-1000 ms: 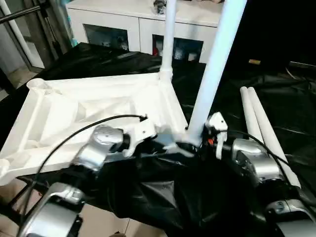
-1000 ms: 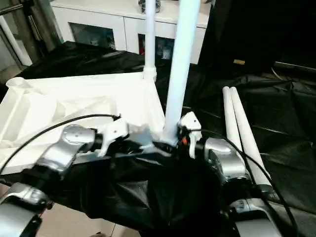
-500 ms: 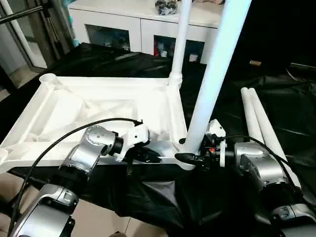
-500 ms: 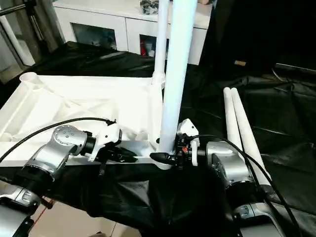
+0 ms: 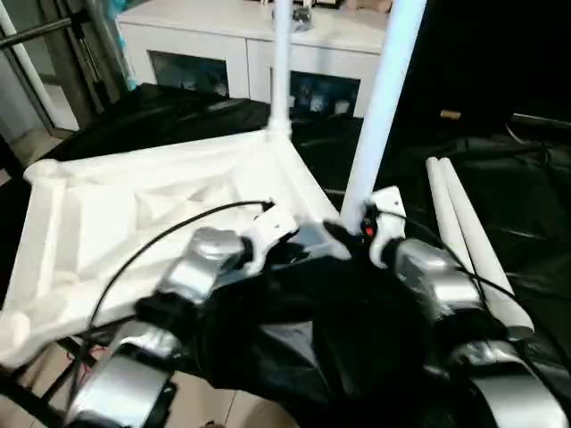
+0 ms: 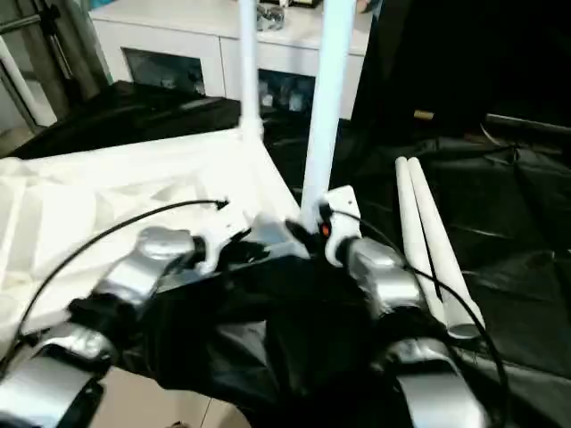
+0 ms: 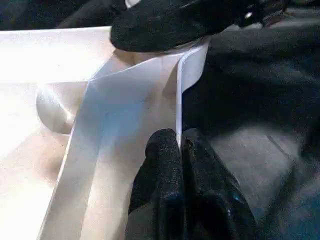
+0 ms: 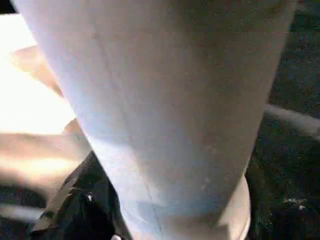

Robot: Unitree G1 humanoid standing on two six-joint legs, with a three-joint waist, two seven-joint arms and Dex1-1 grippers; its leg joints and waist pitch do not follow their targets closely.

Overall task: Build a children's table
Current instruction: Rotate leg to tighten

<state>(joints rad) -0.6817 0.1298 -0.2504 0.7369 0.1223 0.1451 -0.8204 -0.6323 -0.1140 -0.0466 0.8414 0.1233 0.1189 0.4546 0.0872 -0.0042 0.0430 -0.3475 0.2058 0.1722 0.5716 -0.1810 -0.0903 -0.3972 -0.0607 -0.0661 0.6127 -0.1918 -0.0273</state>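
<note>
- While the top (image 5: 134, 205) lies ribbed side up on black sheeting (image 5: 500, 152), the left gripper (image 7: 179, 145) pinches its near rim.
- Two legs stand in its right corners: far leg (image 5: 280, 62), near leg (image 5: 379, 98).
- Right gripper (image 5: 357, 230) sits at the near leg's base; grip undetermined.
- Two spare legs (image 5: 464, 232) lie at right.

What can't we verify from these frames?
- Right gripper fingers: right wrist view is filled by the near leg; head views blurred there.
- Near leg's seating in its socket: hidden behind both wrists.
- Both upright legs' tops: cut by the top edge, far leg included.
</note>
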